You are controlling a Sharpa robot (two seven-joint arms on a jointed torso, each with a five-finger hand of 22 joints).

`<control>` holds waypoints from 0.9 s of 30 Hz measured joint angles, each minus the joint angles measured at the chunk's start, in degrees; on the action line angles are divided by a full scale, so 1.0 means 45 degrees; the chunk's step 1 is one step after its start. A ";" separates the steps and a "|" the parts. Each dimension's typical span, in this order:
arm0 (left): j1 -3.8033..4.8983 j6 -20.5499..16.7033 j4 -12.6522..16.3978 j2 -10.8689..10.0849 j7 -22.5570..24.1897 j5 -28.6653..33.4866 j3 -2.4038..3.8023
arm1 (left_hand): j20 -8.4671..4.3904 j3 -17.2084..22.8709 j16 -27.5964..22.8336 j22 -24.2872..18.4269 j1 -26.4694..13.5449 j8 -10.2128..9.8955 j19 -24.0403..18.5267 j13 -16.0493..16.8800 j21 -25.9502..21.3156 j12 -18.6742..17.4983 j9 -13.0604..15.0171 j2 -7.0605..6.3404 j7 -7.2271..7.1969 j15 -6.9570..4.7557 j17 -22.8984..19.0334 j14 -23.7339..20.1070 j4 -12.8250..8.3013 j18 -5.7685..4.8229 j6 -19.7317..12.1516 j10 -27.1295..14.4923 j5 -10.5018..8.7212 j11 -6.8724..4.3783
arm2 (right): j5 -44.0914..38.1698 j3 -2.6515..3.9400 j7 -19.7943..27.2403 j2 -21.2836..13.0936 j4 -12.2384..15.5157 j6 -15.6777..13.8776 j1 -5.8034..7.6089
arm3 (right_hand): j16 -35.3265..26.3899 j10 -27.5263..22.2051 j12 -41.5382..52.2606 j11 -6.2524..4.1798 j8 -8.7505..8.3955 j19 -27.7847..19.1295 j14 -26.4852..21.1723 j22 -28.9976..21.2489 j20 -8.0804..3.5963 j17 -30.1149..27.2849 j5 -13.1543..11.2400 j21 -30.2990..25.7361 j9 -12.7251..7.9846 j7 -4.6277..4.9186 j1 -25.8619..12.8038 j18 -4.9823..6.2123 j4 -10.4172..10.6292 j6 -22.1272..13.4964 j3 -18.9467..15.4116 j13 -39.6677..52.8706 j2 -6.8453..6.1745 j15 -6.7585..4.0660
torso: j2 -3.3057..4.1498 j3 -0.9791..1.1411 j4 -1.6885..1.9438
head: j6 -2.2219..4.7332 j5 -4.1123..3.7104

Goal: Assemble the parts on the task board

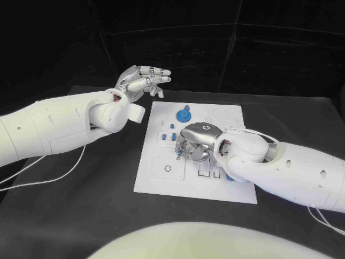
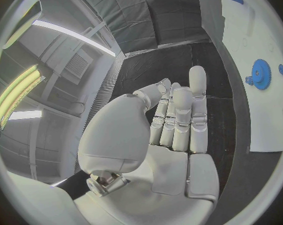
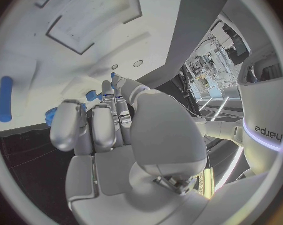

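Observation:
The white task board (image 1: 161,178) lies in the middle of the black table. A blue gear (image 1: 185,115) (image 2: 261,74) stands on its far part, and small blue parts (image 1: 166,136) sit near its left edge. My right hand (image 1: 195,143) (image 3: 116,135) is low over the board's middle, fingers pointing down at it. Small blue pieces (image 3: 91,96) lie right at its fingertips; I cannot tell whether it holds one. A blue peg (image 3: 5,99) lies apart on the board. My left hand (image 1: 145,81) (image 2: 173,130) is raised beyond the board's far left corner, fingers partly bent, holding nothing.
Black table (image 1: 102,162) surrounds the board, with bare room to its left and front. White cables (image 1: 40,172) trail from my left arm across the table's left side. My right forearm (image 1: 297,172) covers part of the board's right edge.

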 measured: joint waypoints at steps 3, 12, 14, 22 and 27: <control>0.0000 0.0007 -0.0013 0.0000 -0.0007 0.0000 0.0000 | 0.0000 0.0000 0.0000 0.0000 0.0000 0.0000 0.0000 0.0000 0.0000 0.0000 0.0001 0.0000 -0.0001 0.0000 0.0001 0.0000 0.0000 0.0000 0.0000 0.0000 0.0000 0.0000 | -0.0029 0.0000 0.0031 0.0004 0.0001 0.0026 -0.0005 | 0.0000 0.0000 0.0000 0.0000 -0.0028 0.0000 0.0000 0.0000 0.0000 0.0000 0.0047 0.0000 -0.0002 0.0000 0.0000 0.0000 -0.0025 0.0000 0.0025 -0.0005 0.0000 0.0000 | -0.0001 0.0001 -0.0006 | -0.0007 0.0029; 0.0000 0.0039 -0.0032 0.0006 -0.0026 0.0002 0.0000 | 0.0000 0.0000 0.0006 0.0001 0.0000 0.0000 0.0000 0.0000 0.0000 0.0000 -0.0010 0.0000 0.0000 0.0000 -0.0029 0.0000 0.0000 -0.0001 0.0000 0.0000 0.0000 0.0000 | -0.0077 -0.0001 0.0119 0.0074 -0.0033 0.0174 -0.0044 | 0.0000 0.0000 0.0000 0.0001 -0.0059 0.0000 0.0000 0.0001 0.0000 0.0001 0.0047 0.0000 0.0008 0.0010 0.0000 0.0000 -0.0025 0.0010 0.0025 -0.0008 0.0000 0.0000 | -0.0001 0.0002 -0.0009 | -0.0032 0.0063; 0.0000 0.0045 -0.0034 0.0007 -0.0029 0.0002 -0.0001 | 0.0000 0.0000 0.0006 0.0001 0.0000 0.0000 0.0000 0.0000 0.0000 0.0000 -0.0010 0.0000 0.0000 0.0000 -0.0029 0.0000 0.0000 0.0000 0.0000 0.0000 0.0000 0.0000 | -0.0080 -0.0003 0.0130 0.0091 -0.0068 0.0204 -0.0053 | 0.0000 0.0000 0.0000 0.0000 -0.0062 0.0000 0.0000 0.0001 0.0000 0.0001 0.0047 0.0000 0.0009 0.0025 0.0000 0.0001 -0.0025 0.0025 0.0025 -0.0008 0.0000 0.0000 | -0.0001 0.0002 -0.0009 | -0.0040 0.0070; 0.0000 0.0067 -0.0040 0.0007 -0.0037 0.0002 -0.0001 | 0.0000 0.0000 0.0006 0.0001 0.0000 0.0000 0.0000 0.0000 0.0000 0.0000 -0.0010 0.0000 0.0000 0.0000 -0.0029 0.0000 0.0000 0.0000 0.0000 0.0000 0.0000 0.0000 | -0.0092 -0.0010 0.0167 0.0174 -0.0158 0.0318 -0.0107 | 0.0000 0.0000 0.0000 0.0001 -0.0070 0.0000 0.0000 -0.0022 0.0000 -0.0019 0.0047 0.0000 0.0007 0.0025 0.0000 0.0001 -0.0025 0.0026 0.0025 -0.0008 0.0000 0.0000 | 0.0000 0.0001 -0.0009 | -0.0096 0.0092; 0.0000 0.0077 -0.0042 0.0005 -0.0042 0.0002 -0.0002 | 0.0000 0.0000 0.0007 0.0002 0.0000 0.0000 0.0000 0.0000 0.0000 0.0000 -0.0009 0.0000 -0.0001 0.0000 -0.0029 0.0000 0.0000 -0.0001 0.0000 0.0000 0.0000 0.0000 | -0.0113 -0.0018 0.0171 0.0206 -0.0237 0.0380 -0.0120 | 0.0000 -0.0001 0.0000 0.0000 -0.0096 0.0000 0.0000 -0.0022 0.0000 -0.0019 0.0046 0.0000 0.0006 0.0025 0.0000 0.0001 -0.0025 0.0025 0.0024 -0.0008 0.0000 0.0000 | 0.0001 -0.0001 -0.0001 | -0.0122 0.0104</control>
